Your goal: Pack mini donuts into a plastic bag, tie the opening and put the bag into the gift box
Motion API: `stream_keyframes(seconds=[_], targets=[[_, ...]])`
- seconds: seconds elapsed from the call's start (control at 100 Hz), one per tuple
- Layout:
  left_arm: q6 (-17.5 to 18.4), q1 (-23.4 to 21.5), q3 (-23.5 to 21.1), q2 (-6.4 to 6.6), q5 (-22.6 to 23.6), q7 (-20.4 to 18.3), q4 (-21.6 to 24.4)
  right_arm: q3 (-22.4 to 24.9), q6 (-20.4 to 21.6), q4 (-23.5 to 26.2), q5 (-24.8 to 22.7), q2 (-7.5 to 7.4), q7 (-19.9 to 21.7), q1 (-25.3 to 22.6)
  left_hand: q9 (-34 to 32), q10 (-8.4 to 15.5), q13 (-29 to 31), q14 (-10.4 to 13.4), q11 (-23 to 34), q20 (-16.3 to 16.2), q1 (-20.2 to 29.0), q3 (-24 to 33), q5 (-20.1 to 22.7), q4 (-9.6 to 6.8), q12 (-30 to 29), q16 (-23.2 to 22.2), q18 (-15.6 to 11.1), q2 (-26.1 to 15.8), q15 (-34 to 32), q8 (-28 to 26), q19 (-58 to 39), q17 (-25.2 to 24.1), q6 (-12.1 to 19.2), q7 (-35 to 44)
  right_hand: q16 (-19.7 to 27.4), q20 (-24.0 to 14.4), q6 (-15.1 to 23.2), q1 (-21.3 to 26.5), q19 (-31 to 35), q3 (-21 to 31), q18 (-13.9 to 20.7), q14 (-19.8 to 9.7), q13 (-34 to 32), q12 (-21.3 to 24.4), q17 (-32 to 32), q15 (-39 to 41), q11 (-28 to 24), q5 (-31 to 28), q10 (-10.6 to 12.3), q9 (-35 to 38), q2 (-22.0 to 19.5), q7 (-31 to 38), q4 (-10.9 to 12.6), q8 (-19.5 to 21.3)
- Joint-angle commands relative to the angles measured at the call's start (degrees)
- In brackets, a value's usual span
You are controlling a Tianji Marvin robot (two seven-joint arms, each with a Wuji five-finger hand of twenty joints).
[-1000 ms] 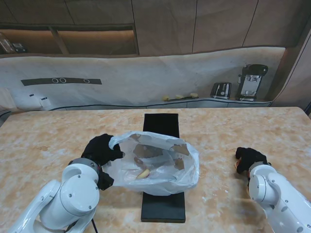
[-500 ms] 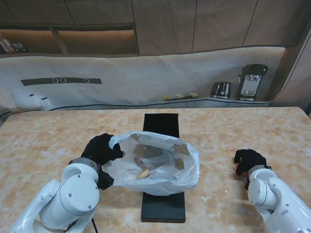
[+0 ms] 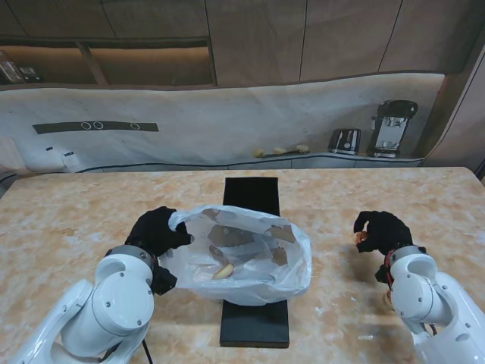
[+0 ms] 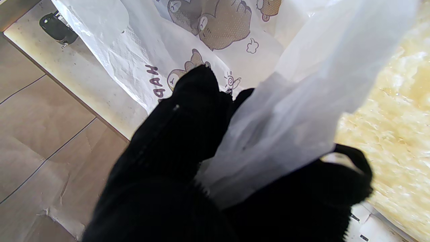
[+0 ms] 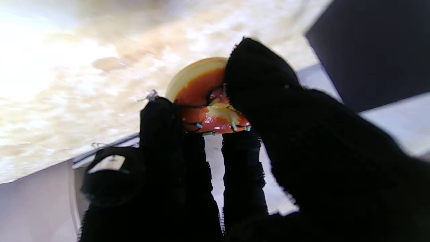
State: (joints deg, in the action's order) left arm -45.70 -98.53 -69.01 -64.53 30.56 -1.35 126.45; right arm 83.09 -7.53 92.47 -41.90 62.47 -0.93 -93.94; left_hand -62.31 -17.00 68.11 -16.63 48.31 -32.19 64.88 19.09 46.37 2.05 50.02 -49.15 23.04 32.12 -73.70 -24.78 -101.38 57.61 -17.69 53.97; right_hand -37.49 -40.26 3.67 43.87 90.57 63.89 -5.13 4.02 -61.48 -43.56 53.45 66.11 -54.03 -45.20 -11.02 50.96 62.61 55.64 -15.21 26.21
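Black-gloved left robot hand (image 3: 158, 233) has the rim of the plastic bag (image 3: 250, 258) pinched tight, a fold of the white film bunched between its fingers (image 4: 198, 101) in the wrist view. That bag sits mouth-open on the black gift box (image 3: 254, 292) in the middle of the marbled tabletop (image 3: 68, 212), with a pale donut (image 3: 222, 271) already lying inside. Over on the right, the right robot hand (image 3: 381, 230) is closed around a mini donut (image 5: 206, 101) with orange-red icing and sprinkles, held off the tabletop, well apart from the bag.
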Motion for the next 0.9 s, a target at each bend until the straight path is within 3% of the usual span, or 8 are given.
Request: stream_keyframes(seconds=[0.0, 0.22, 0.46, 0.89], targets=[[-0.1, -0.1, 0.1, -0.3, -0.1, -0.7, 0.6, -0.1, 1.0, 3.9, 0.6, 0.38, 1.6, -0.3, -0.4, 0.6, -0.3, -0.6, 0.1, -0.3, 1.1, -1.1, 0.2, -1.21, 0.6, -0.7, -2.1, -0.2, 0.2, 0.3, -3.0, 0.6, -0.1, -0.8, -0.3, -1.1, 1.0, 5.4, 2.0, 4.5, 7.3, 6.3, 0.5, -3.0, 3.3, 1.9, -3.0, -4.5, 0.3, 2.8, -1.1, 6.7, 4.4, 2.0], [-0.4, 0.2, 0.4, -0.35, -0.3, -0.6, 0.5, 0.0, 6.0, 11.5, 5.7, 0.26, 5.0, -0.6, -0.4, 0.6, -0.3, -0.6, 0.2, -0.2, 1.1, -1.1, 0.2, -1.22, 0.6, -0.7, -2.0, -0.1, 0.1, 0.4, -3.0, 0.8, -0.2, -0.8, -0.4, -1.3, 0.9, 5.4, 1.9, 4.4, 7.3, 6.2, 0.7, -3.0, 3.2, 1.9, -2.9, -4.3, 0.3, 2.7, -1.4, 6.7, 4.6, 1.9], [-0.6, 0.4, 0.6, -0.47, -0.5, -0.3, 0.5, -2.5, 8.7, 17.3, 13.7, 0.25, 7.8, -0.5, -0.5, 0.6, -0.1, -0.5, 0.1, -0.2, 1.1, -1.0, 0.3, -1.2, 0.6, -0.6, -2.0, -0.1, 0.2, 0.4, -3.0, 0.8, -0.2, -0.8, -0.6, -1.8, 0.8, 5.2, 1.8, 4.1, 6.9, 6.2, 0.4, -3.0, 3.2, 1.7, -2.7, -4.4, 0.1, 2.9, -1.7, 6.7, 4.9, 1.8], [-0.8, 0.2, 0.4, -0.58, -0.6, 0.1, 0.7, -11.2, 10.2, 20.7, 21.9, 0.46, 9.0, 0.8, -0.5, 0.4, -0.1, -0.5, 0.2, -0.1, 1.1, -1.0, 0.4, -1.17, 0.5, -0.6, -1.8, 0.0, 0.2, 0.4, -2.9, 0.9, -0.2, -0.8, -0.9, -2.9, 0.7, 4.7, 1.1, 3.4, 6.0, 6.6, 0.2, -3.2, 3.8, 1.1, -1.9, -4.7, -0.2, 3.3, -2.5, 6.3, 5.8, 1.5]])
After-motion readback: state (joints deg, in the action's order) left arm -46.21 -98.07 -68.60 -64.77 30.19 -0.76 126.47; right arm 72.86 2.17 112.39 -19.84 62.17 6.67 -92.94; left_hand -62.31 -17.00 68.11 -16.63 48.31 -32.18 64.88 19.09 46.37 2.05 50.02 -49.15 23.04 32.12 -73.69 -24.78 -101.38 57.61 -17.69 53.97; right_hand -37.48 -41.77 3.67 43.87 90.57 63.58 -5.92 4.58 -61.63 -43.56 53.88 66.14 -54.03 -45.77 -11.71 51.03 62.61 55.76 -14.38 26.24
